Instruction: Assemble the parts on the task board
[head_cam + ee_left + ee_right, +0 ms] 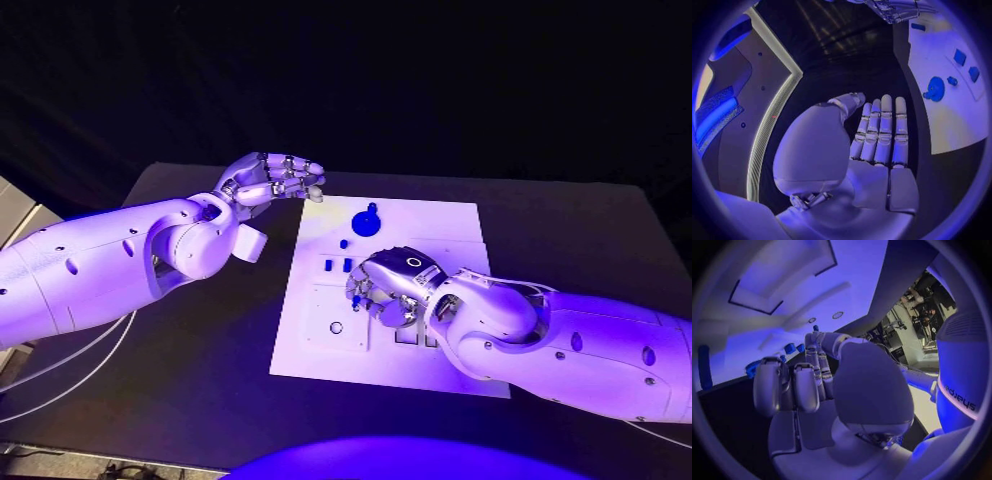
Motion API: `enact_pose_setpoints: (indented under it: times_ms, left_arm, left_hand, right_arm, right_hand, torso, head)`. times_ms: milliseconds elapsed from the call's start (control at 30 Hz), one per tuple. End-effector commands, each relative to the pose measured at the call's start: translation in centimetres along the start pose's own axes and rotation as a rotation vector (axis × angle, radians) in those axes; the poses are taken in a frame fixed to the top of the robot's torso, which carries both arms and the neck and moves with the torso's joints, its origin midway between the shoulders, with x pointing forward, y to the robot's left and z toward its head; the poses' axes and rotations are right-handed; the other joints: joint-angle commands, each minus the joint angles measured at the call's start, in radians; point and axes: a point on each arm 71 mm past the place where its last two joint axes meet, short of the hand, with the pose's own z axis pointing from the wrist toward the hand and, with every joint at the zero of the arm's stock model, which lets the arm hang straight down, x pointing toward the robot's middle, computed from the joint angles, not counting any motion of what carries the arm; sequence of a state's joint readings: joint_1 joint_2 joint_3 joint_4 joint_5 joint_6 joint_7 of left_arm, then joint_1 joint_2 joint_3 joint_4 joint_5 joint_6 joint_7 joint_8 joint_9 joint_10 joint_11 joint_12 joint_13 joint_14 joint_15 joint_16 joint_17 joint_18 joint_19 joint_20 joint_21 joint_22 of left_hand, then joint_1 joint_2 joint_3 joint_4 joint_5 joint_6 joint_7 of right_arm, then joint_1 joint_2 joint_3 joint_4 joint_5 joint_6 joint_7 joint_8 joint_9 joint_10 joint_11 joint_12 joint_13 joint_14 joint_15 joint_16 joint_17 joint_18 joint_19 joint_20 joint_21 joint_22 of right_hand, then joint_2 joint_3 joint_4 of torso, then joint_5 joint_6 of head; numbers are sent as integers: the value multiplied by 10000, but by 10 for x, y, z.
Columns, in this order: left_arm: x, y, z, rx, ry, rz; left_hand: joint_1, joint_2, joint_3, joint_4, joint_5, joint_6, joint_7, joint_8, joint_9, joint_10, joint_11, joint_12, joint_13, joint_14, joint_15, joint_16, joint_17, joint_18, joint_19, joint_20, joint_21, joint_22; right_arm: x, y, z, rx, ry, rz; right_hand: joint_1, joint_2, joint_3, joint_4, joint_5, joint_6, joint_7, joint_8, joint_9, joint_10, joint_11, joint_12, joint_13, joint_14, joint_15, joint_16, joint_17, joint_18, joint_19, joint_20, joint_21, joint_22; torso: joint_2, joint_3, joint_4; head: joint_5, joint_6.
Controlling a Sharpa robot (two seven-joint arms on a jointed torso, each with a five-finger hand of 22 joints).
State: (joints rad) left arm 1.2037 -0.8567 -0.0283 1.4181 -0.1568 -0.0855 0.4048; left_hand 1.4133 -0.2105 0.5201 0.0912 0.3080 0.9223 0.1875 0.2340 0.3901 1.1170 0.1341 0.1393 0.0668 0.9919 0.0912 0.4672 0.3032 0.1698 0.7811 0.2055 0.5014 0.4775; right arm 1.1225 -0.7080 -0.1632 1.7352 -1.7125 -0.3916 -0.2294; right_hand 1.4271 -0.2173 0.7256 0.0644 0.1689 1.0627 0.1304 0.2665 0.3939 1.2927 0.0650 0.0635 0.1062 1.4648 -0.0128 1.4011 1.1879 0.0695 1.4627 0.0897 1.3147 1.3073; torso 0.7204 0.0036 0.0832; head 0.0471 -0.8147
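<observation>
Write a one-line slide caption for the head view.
Right hand hovers over the white task board; left hand waits beside its far corner.

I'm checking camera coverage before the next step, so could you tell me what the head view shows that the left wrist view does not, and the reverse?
Head view alone: the whole task board on the black table, and the right hand curled over the board's middle, its contact with any part hidden.

Left wrist view alone: the left hand's palm side, fingers straight, side by side, holding nothing.

Both: the left hand off the board's edge, the round blue part and small blue parts on the board.
</observation>
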Motion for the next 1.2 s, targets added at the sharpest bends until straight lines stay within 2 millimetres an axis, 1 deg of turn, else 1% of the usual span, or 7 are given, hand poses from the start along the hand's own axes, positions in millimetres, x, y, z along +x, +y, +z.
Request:
enact_pose_setpoints:
  times_ms: [33, 133, 200, 333, 867, 1200]
  left_arm:
    - [2, -1, 1, 50, 76, -66]
    - [2, -1, 1, 44, 83, -69]
    - [1, -1, 1, 39, 84, -70]
    - [1, -1, 1, 31, 82, -69]
    - [0, 0, 1, -1, 74, -65]
    - [0, 0, 0, -16, 64, -61]
  left_hand:
    - [30, -45, -8, -64, 0, 6, 68, -53, -12, 26, 73, -67, 11, 15, 67, -67, 20, 66, 5, 86, -39, -19]
    - [30, -45, -8, -64, 0, 6, 68, -53, -12, 26, 73, -67, 11, 15, 67, -67, 20, 66, 5, 86, -39, -19]
    - [30, -45, -8, -64, 0, 6, 68, -53, -12, 26, 73, -67, 11, 15, 67, -67, 20, 66, 5, 86, -39, -19]
    - [24, -47, -10, -61, 0, 7, 69, -55, -12, 24, 75, -75, 12, 14, 70, -81, 26, 66, 5, 90, -50, -25]
    - [19, -46, -11, -58, 1, 8, 70, -59, -12, 22, 78, -87, 13, 14, 74, -102, 36, 67, 4, 94, -65, -34]
    - [19, -46, -11, -58, 1, 8, 70, -59, -12, 22, 78, -87, 13, 14, 74, -102, 36, 67, 4, 94, -65, -34]
  right_arm:
    - [4, 2, 1, -139, 143, -363]
    - [5, 1, 1, -117, 144, -433]
    - [6, 1, 1, -98, 142, -453]
    - [6, 0, 1, -79, 151, -468]
    - [7, -1, 1, -40, 133, -499]
    - [9, -2, 1, -42, 417, -569]
  right_hand:
    - [-54, 46, -1, -65, 68, 55, 39, 45, 12, 51, -25, 43, 14, 379, -51, 74, 21, -162, 170, -68, 26, 1562]
    - [-54, 46, -1, -65, 68, 55, 39, 45, 12, 51, -25, 43, 14, 379, -51, 74, 21, -162, 170, -68, 26, 1562]
    - [-54, 46, -1, -65, 68, 55, 39, 45, 12, 51, -25, 43, 14, 379, -51, 74, 21, -162, 170, -68, 26, 1562]
    - [-54, 46, -1, -65, 68, 55, 39, 45, 12, 51, -25, 43, 14, 379, -51, 74, 21, -162, 170, -68, 26, 1562]
    - [-54, 46, -1, -65, 68, 55, 39, 45, 12, 51, -25, 43, 14, 379, -51, 74, 21, -162, 170, -68, 26, 1562]
    - [-82, 56, 5, -95, 65, 47, 41, 45, 22, 50, -21, 36, 15, 381, -48, 81, 22, -161, 169, -67, 23, 1564]
  torso:
    - [13, 10, -18]
    - [13, 15, -11]
    - [9, 12, -7]
    - [12, 14, -13]
    - [6, 5, -2]
    - [5, -1, -7]
  head:
    - [38, -54]
    - [43, -74]
    - [46, -88]
    - [73, -116]
    - [52, -109]
    - [61, -151]
